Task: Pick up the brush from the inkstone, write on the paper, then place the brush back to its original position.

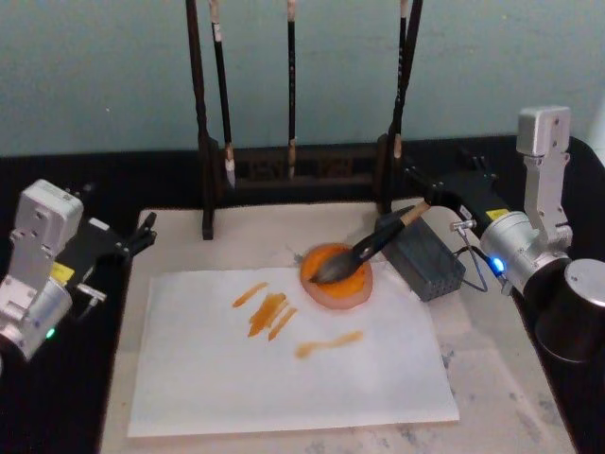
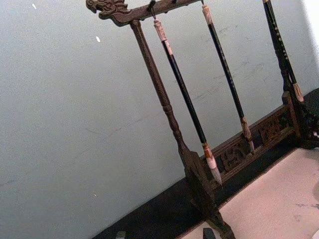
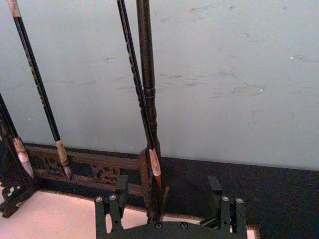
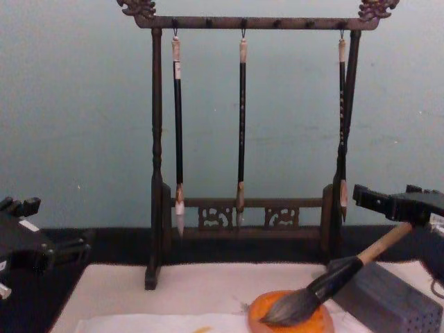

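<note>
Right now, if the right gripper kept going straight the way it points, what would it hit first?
Probably the brush rack's right post, dead ahead between the open right gripper's fingers; depth is unclear. The wall lies behind.

Brush (image 1: 364,252): handle's far end and cap hidden behind right gripper (image 1: 437,192) in head view; contact there cannot be told. Grey block (image 4: 402,298) cut by chest view's bottom and right edges. Inkstone (image 4: 291,318) near rim cut by chest view's bottom edge. Rack (image 1: 293,165) top cut off in head view. Left gripper (image 1: 142,233): finger gap too small to tell.
</note>
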### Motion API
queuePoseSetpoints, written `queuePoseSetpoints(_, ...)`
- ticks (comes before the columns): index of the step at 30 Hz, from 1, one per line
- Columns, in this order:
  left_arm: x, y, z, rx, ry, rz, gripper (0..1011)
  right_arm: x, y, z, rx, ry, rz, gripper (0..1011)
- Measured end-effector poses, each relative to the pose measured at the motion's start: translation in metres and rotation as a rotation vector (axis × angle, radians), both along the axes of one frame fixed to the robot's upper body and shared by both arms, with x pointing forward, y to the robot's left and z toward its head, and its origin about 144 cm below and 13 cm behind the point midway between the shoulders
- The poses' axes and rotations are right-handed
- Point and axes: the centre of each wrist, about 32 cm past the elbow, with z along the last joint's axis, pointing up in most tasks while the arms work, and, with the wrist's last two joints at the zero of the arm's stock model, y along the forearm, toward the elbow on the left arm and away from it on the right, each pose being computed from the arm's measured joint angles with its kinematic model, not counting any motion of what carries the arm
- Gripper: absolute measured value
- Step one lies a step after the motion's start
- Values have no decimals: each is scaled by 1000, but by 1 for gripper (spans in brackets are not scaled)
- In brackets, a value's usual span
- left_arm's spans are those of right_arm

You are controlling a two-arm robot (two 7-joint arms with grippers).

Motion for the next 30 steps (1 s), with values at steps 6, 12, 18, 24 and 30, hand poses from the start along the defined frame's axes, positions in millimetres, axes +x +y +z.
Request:
queuePoseSetpoints(6,0,0,0,0,0,0,1001,0,0,0,-1,0,-1,1000)
queuePoseSetpoints(12,0,0,0,0,0,0,1001,0,0,0,-1,0,-1,1000)
queuePoseSetpoints(18,0,0,0,0,0,0,1001,-1,0,0,-2,0,-2,1000)
queuePoseSetpoints(24,0,0,0,0,0,0,1001,-1,0,0,-2,0,-2,1000)
queuePoseSetpoints(30,0,0,0,0,0,0,1001,-1,0,0,-2,0,-2,1000)
